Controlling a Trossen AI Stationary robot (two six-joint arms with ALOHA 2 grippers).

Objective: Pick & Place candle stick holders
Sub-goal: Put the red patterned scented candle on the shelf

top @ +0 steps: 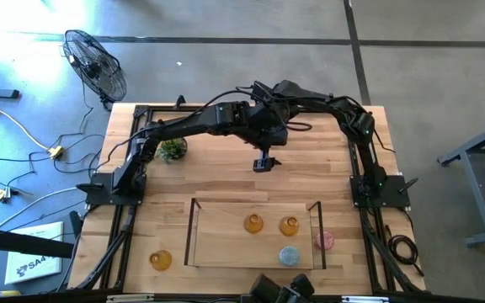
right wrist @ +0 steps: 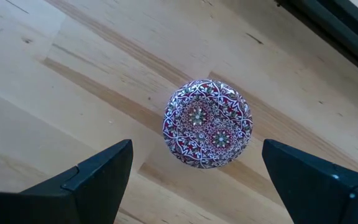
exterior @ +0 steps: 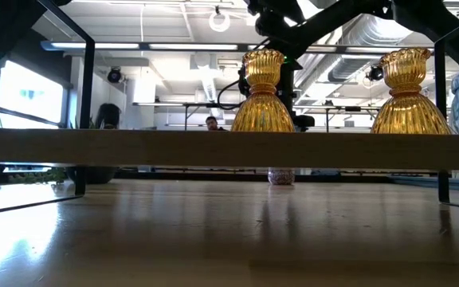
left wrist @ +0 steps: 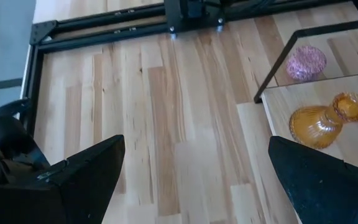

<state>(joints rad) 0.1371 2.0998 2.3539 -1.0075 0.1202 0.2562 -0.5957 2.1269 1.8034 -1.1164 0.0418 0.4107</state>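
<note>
Tray (top: 194, 236) holds three candle stick holders (top: 253, 223)

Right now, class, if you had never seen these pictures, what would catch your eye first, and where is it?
The patterned round holder stands out, lying on the bare table top straight below the right gripper, whose jaws are open. Next come two amber holders side by side on the raised tray, with a green potted plant by the left arm.

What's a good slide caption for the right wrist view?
Open right gripper poised over a round patterned holder on the wooden table.
</note>
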